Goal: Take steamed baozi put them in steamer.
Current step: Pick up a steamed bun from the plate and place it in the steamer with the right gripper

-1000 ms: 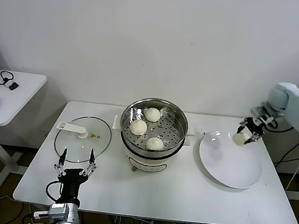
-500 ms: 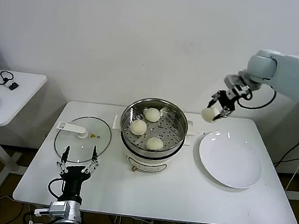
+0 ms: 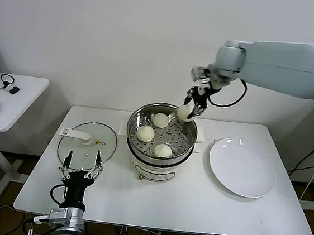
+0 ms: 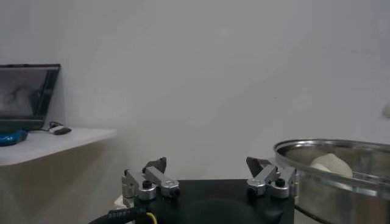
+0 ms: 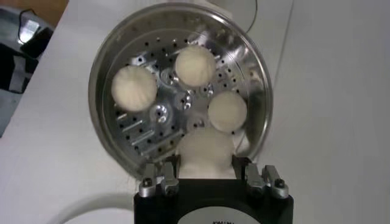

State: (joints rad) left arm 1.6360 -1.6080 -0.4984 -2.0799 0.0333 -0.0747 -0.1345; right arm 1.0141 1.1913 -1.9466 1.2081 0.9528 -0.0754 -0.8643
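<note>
The steamer, a shiny steel pot with a perforated basket, stands mid-table and holds three steamed baozi. My right gripper hangs just above the pot's back right rim, shut on a fourth cream-white baozi. In the right wrist view that bun sits between the fingers of the right gripper, over the basket with its three buns. My left gripper is parked at the front left, open and holding nothing. The left wrist view shows this left gripper beside the steamer.
A white plate, with nothing on it, lies right of the steamer. The glass lid with a white handle lies to the steamer's left. A side desk carrying a mouse and cables stands at the far left.
My right arm has carried the baozi from over the plate, up and leftward, to above the steamer's back right rim. The left gripper has stayed put.
</note>
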